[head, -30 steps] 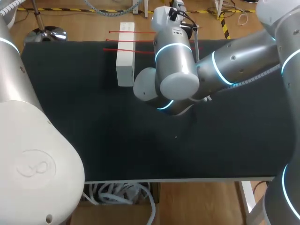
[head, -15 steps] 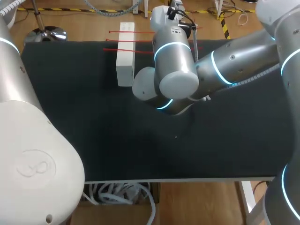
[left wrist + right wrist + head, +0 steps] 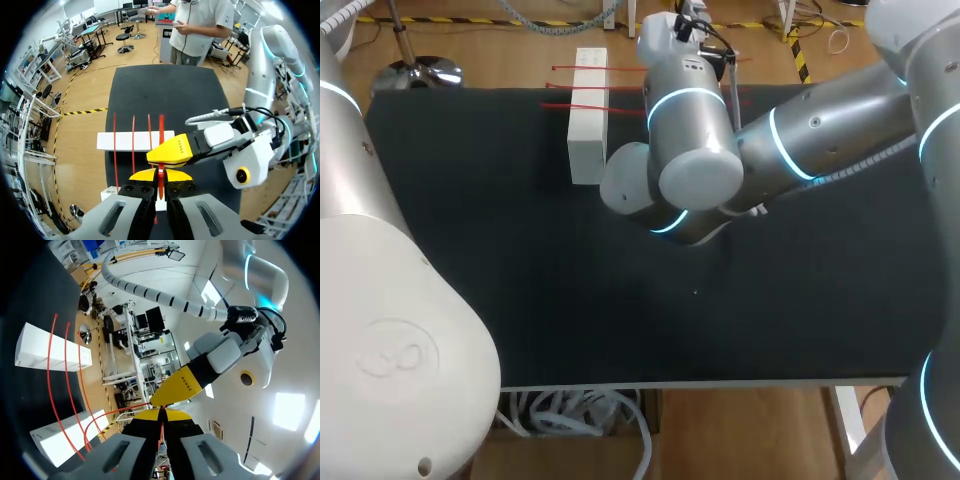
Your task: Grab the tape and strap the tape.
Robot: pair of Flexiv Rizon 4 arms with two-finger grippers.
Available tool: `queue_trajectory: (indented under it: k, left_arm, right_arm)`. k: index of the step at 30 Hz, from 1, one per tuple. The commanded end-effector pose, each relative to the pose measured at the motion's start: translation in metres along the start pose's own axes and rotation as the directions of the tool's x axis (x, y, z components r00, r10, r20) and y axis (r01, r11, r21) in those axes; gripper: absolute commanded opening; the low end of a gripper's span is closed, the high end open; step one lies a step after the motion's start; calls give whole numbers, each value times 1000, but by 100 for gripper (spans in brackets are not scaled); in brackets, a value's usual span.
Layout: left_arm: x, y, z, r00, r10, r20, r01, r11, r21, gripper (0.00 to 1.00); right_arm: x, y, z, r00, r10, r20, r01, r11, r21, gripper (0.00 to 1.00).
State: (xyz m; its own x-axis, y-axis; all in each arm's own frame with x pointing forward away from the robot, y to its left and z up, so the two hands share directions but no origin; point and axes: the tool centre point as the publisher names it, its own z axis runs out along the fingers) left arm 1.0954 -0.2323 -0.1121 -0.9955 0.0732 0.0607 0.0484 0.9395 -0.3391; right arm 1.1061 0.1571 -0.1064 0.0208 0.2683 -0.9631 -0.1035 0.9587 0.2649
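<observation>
Left claw (image 3: 161,176): yellow tips pinched tight on the red tape (image 3: 161,131), well above the worktop. From the tips the tape runs out across the white box (image 3: 135,141).

Laid strands (image 3: 133,135): three thinner red lines already cross the same box, side by side and apart from each other.

Right claw (image 3: 161,415): also closed, with red tape caught between its tips. It sits just beside the left claw, the tips nearly meeting. In the head view the right arm (image 3: 800,140) hides both claws.

Progress, as judged: the grab is done and the strapping is well along. The held pass looks not yet fixed down. What remains is to secure it and let go. Whether the strand ends are stuck cannot be told.
</observation>
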Motion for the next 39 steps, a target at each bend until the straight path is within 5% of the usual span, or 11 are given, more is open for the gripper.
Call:
queue_trajectory:
  k: [1,34,36,39]
  left_arm:
    - [0,-1,-1,1000,0,-3,0,1000,-3,0]
    - [0,-1,-1,1000,0,-3,0,1000,-3,0]
    - [0,-1,-1,1000,0,-3,0,1000,-3,0]
    - [0,-1,-1,1000,0,-3,0,1000,-3,0]
  right_arm:
    - [-5,3,-2,1000,0,-9,0,1000,-1,0]
    - [-7,-3,-6,1000,-2,-14,2,1000,-12,0]
    - [-8,-3,-6,1000,-1,-15,1,1000,-13,9]
    - [-8,-4,-7,1000,0,-16,0,1000,-16,7]
